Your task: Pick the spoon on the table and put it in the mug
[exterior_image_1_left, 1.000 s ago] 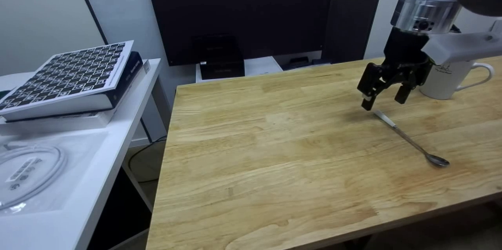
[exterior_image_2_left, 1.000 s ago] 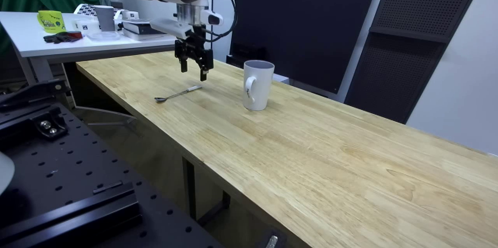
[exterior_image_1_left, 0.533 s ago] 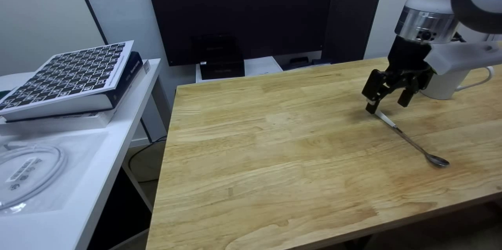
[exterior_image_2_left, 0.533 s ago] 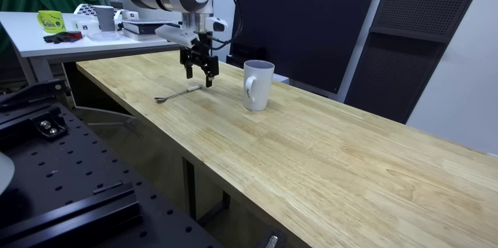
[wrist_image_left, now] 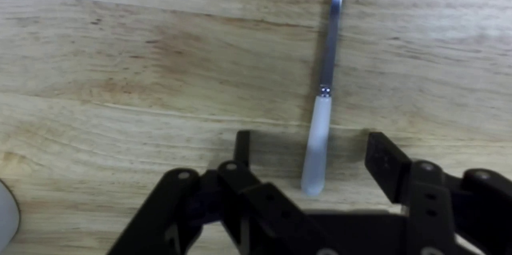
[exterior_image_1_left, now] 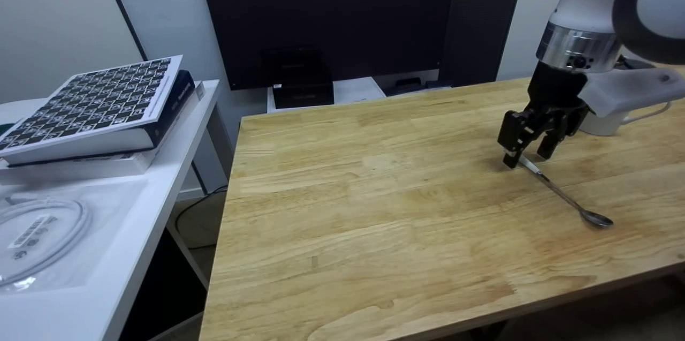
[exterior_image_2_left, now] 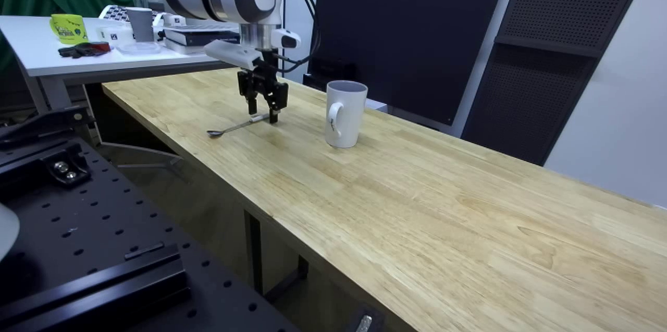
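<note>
The silver spoon lies flat on the light-brown wooden table [exterior_image_1_left: 374, 234], with its bowl [exterior_image_1_left: 596, 219] toward the table's front edge. Its pale handle end [wrist_image_left: 317, 147] points toward the gripper. My gripper [wrist_image_left: 309, 138] is open and points down, just above the table. Its two fingers stand on either side of the pale handle end, with a gap on both sides. In the exterior views the gripper [exterior_image_1_left: 528, 158] [exterior_image_2_left: 263, 115] covers part of the handle end. The grey-white mug [exterior_image_2_left: 351, 118] stands upright beside the gripper; in an exterior view the arm hides most of the mug [exterior_image_1_left: 600, 124].
A white counter with stacked books [exterior_image_1_left: 96, 111] stands beside the table. It also holds a yellow-green mug [exterior_image_2_left: 69, 28] and a grey cup [exterior_image_2_left: 140, 24]. A black perforated plate [exterior_image_2_left: 109, 238] lies in front of the table. A dark panel [exterior_image_2_left: 406, 35] stands behind.
My gripper has come down from above the table to around the spoon's handle end, staying open. It shifted toward the mug, then slightly back. The spoon and the mug have not moved.
</note>
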Motion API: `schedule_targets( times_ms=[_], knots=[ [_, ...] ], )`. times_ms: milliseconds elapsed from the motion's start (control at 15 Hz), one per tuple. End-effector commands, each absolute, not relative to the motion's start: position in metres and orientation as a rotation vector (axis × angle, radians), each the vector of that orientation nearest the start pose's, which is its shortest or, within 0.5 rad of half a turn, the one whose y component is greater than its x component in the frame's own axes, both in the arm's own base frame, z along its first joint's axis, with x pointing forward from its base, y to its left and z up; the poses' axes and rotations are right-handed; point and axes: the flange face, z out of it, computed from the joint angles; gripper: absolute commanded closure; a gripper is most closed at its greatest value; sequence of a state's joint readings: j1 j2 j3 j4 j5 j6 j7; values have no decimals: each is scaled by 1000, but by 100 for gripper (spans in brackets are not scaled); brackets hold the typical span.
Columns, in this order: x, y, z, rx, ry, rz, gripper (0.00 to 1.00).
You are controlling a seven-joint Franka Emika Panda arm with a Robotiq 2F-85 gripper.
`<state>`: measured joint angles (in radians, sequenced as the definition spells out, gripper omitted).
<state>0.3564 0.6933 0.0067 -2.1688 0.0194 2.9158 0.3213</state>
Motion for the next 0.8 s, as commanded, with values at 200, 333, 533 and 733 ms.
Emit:
schedule_targets(
  times_ms=[200, 333, 533, 733],
  knots=[
    [511, 201, 71, -3145, -55, -97, 74],
    [510, 204, 72, -3151, -65, -100, 86],
    [512, 204, 75, -3167, -50, -90, 97],
    [518, 203, 86, -3185, -33, -69, 100]
  ],
)
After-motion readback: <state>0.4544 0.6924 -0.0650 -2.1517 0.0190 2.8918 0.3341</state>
